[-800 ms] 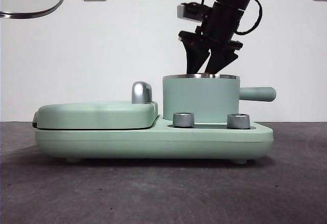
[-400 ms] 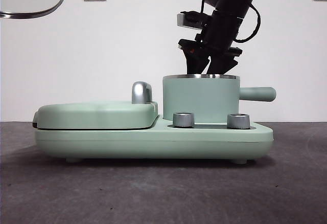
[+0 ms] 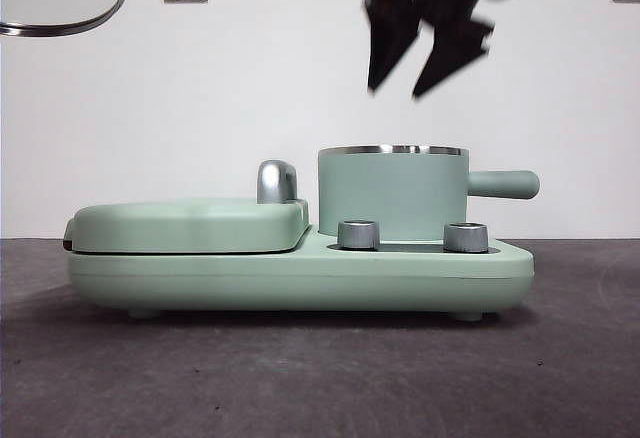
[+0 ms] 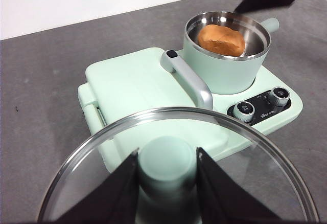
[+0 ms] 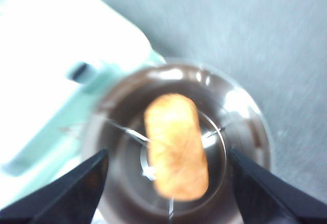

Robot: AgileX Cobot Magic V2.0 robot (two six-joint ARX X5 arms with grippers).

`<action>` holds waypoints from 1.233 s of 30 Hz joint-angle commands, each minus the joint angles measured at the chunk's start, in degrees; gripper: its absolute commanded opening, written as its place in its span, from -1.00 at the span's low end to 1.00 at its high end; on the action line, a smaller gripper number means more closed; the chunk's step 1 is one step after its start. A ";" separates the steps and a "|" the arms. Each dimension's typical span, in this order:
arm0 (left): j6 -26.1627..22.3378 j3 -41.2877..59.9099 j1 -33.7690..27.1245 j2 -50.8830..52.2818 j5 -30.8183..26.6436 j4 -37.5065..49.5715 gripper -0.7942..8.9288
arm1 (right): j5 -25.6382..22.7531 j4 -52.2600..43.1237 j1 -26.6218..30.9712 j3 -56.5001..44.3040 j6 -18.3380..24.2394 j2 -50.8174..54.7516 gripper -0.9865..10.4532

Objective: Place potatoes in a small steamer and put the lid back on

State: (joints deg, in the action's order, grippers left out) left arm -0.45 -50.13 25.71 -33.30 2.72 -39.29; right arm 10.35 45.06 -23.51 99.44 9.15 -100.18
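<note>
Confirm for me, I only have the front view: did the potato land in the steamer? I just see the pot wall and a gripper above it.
Observer: Yes. The potato lies inside the small steamer, seen from above in both wrist views.
Operator: Is that gripper holding anything?
Observer: No. The right gripper is open and empty above the pot; its wrist view shows the potato lying free between the spread jaws.
Operator: That steel arc at top left, is it the lid?
Observer: Yes. The left gripper is shut on the knob of the glass lid, held in the air off to the side of the cooker.
</note>
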 commanded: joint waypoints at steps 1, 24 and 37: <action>-0.35 -0.66 0.17 0.00 -0.17 1.51 -0.81 | 0.13 0.22 -0.24 -1.44 0.07 3.10 -0.21; -0.42 -0.66 0.17 -0.46 2.73 1.81 -0.81 | -4.83 -6.78 -0.24 -59.08 -10.73 67.23 -0.33; -3.32 -0.70 1.97 -16.94 8.55 23.32 -0.81 | -4.81 2.62 -0.24 -60.78 -12.20 77.64 -0.33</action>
State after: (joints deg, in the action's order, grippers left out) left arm -3.01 -50.06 27.16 -49.23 10.74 -20.45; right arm 5.76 48.03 -23.51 38.35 -2.13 -22.41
